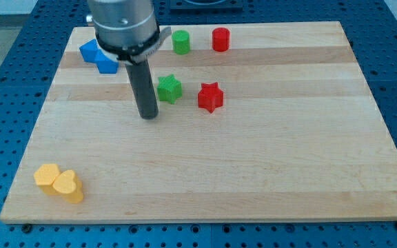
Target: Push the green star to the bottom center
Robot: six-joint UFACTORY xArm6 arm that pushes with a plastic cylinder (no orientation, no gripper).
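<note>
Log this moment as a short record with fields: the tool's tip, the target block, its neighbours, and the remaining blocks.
tip: my tip rests on the board just to the view's left of the green star, slightly lower, contact unclear
target: green star, upper middle of the wooden board
neighbour: red star to its right, apart
top edge: green cylinder, red cylinder
top left: two blue blocks, touching, partly hidden by the arm
bottom left: two yellow blocks, touching

Pale striped wooden counter (253,172); green star block (169,88), red star block (210,97), green cylinder (180,42), red cylinder (220,39), blue blocks (96,56), yellow blocks (59,183).
</note>
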